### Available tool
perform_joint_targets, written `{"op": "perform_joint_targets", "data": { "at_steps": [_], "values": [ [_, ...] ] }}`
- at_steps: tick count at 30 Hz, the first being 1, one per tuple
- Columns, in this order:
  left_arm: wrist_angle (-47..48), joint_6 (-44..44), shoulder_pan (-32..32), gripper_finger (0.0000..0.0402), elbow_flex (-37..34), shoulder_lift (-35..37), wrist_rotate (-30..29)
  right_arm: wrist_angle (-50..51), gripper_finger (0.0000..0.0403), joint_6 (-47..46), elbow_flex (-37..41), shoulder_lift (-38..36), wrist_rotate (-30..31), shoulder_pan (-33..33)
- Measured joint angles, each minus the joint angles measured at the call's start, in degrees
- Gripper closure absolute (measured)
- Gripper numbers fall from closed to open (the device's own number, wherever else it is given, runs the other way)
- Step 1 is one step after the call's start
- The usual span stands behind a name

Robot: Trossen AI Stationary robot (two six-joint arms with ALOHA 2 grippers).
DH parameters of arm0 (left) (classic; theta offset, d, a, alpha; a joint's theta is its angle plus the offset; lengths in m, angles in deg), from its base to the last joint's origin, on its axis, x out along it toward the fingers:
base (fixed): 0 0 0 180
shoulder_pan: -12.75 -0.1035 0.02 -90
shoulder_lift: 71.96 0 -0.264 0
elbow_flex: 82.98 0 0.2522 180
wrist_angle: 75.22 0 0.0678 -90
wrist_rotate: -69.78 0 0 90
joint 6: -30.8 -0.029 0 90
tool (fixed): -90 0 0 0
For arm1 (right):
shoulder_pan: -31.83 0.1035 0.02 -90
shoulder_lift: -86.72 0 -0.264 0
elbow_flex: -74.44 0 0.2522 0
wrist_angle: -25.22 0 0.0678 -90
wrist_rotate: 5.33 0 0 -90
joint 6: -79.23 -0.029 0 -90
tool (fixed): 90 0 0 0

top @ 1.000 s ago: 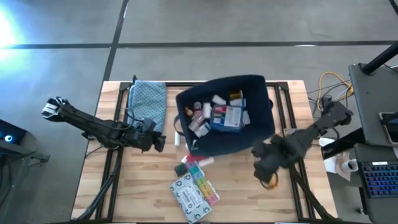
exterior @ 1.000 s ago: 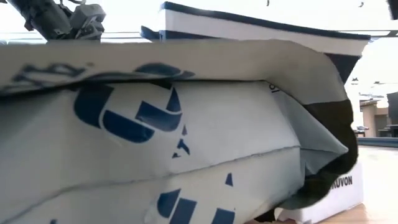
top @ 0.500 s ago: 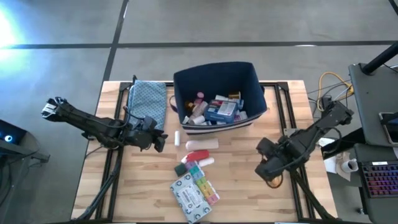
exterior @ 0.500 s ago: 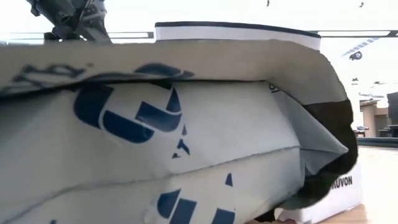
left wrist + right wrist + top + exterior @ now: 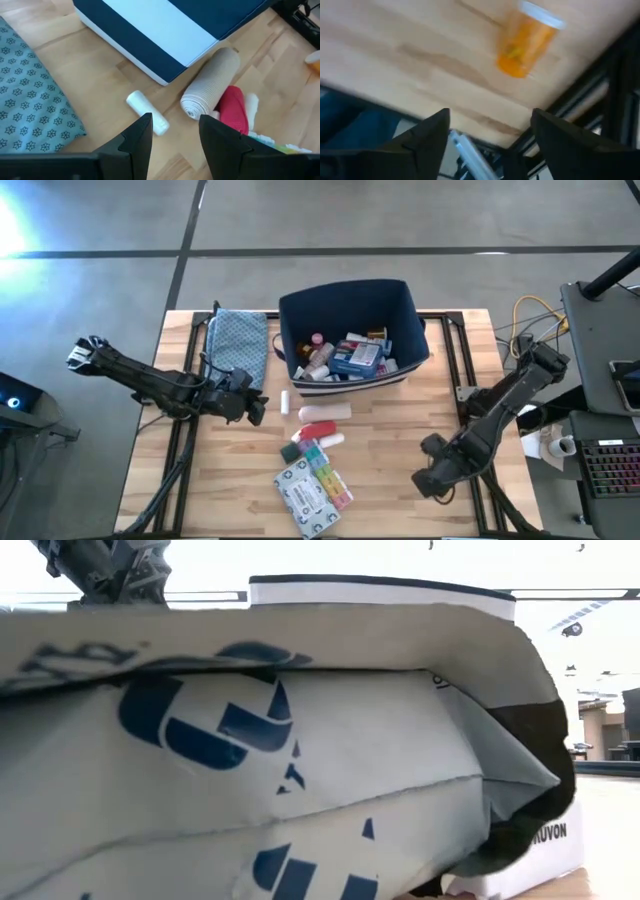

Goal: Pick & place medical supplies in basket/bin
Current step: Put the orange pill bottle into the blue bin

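Observation:
The navy bin stands at the table's far middle with several supplies inside. In front of it lie a small white roll, a beige bandage roll, a red item, a pill organiser and a grey-white packet. My left gripper hovers open just left of the white roll, touching nothing. My right gripper hangs open near the table's near right corner, above an orange pill bottle that lies on its side by the table's edge.
A blue patterned cloth lies at the far left beside the bin. The packet fills the low view, with the bin's white-striped wall behind it. Bare wood lies between the supplies and my right gripper.
The bin, tilted and skewed a second ago with my right gripper at its near right corner, now stands square at the far middle. My right gripper has drawn away from it toward the table's near right corner, sinking and rolling at the wrist.

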Motion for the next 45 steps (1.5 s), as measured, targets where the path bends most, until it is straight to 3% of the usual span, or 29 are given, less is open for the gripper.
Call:
{"op": "perform_joint_targets", "data": {
  "at_steps": [3, 8, 12, 19, 24, 31, 35, 39, 42, 45],
  "values": [
    [0.02, -0.86, 0.00, 0.0258, 0.02, 0.00, 0.00, -0.04, 0.0099, -5.23, 2.87, 0.00, 1.10, 2.06],
    [0.04, -0.96, 0.00, 0.0258, 0.02, 0.00, 0.00, -7.02, 0.0065, -6.23, 8.44, 0.09, 1.37, 2.10],
    [0.04, -0.94, 0.00, 0.0258, 0.02, 0.00, 0.00, -14.51, 0.0061, -7.48, 14.49, 0.13, 1.36, 2.15],
    [0.07, -0.74, 0.00, 0.0259, 0.03, 0.00, 0.03, -16.37, 0.0080, -11.22, 22.06, 0.01, 5.37, 1.36],
    [0.07, 0.53, 0.00, 0.0258, 0.04, 0.00, 0.03, -25.46, 0.0123, -9.74, 26.03, 0.00, 4.09, -0.41],
    [0.00, 1.03, 0.00, 0.0258, 0.04, 0.00, 0.04, -28.87, 0.0237, -8.38, 26.11, -2.55, 5.56, -2.18],
    [-0.11, 1.06, 0.00, 0.0258, 0.04, 0.00, 0.04, -27.26, 0.0255, -6.73, 23.98, -8.54, 15.62, -4.22],
    [-0.33, 1.07, 0.00, 0.0258, 0.06, 0.00, 0.04, -24.26, 0.0255, -1.79, 18.96, -17.35, 35.88, -8.43],
    [-0.34, 1.07, 0.00, 0.0258, 0.09, 0.00, 0.04, -23.90, 0.0241, 9.90, 13.54, -23.16, 50.48, -13.75],
    [-0.66, 1.38, 0.00, 0.0258, 0.19, 0.00, 0.02, -24.05, 0.0233, 27.29, 6.84, -26.04, 55.95, -21.97]
  ]
}}
